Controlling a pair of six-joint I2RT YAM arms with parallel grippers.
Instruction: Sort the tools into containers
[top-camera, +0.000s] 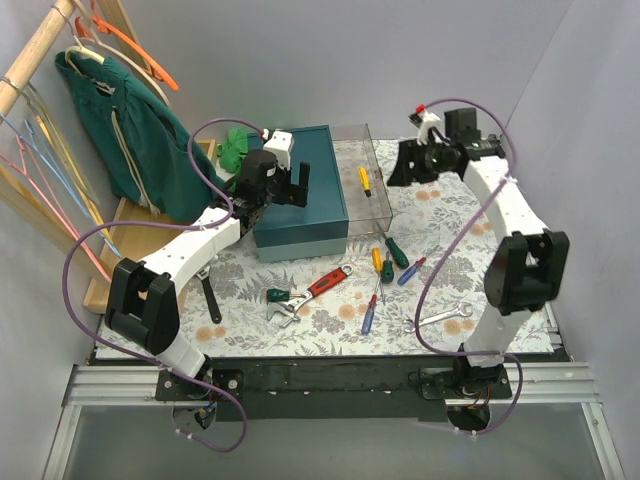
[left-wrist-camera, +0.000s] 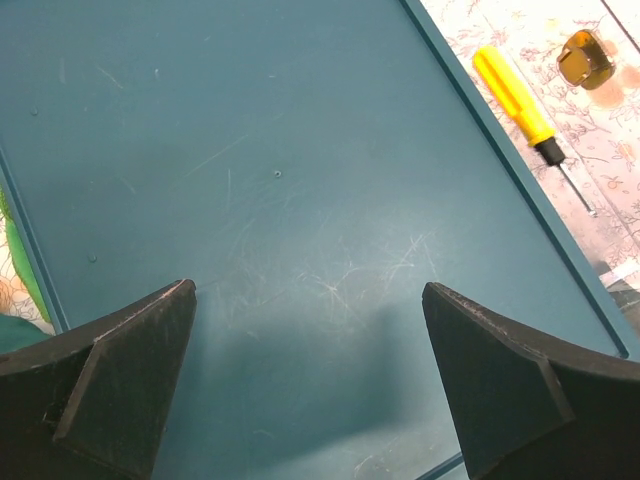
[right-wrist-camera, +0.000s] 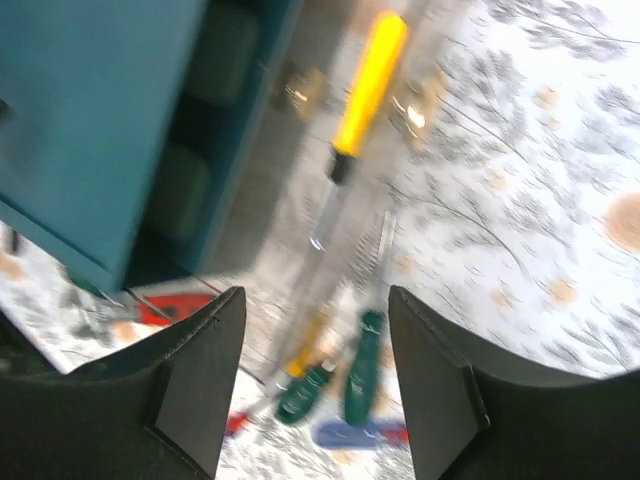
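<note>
A yellow-handled screwdriver (top-camera: 364, 180) lies in the clear box (top-camera: 375, 205); it also shows in the left wrist view (left-wrist-camera: 515, 95) and the right wrist view (right-wrist-camera: 370, 80). My left gripper (top-camera: 290, 185) is open and empty over the teal box (top-camera: 310, 225), with bare teal surface (left-wrist-camera: 280, 180) between its fingers. My right gripper (top-camera: 402, 165) is open and empty above the floral mat just right of the clear box. On the floral mat lie a red-handled wrench (top-camera: 330, 280), green screwdrivers (top-camera: 397, 252) (right-wrist-camera: 360, 370), a blue screwdriver (top-camera: 368, 315), a silver spanner (top-camera: 445, 315) and a black wrench (top-camera: 211, 298).
A green jacket (top-camera: 125, 120) hangs on a rail at the back left with coloured hangers (top-camera: 45, 170). A green-handled tool (top-camera: 280, 295) and a silver wrench (top-camera: 285, 315) lie front centre. The right wrist view is motion-blurred.
</note>
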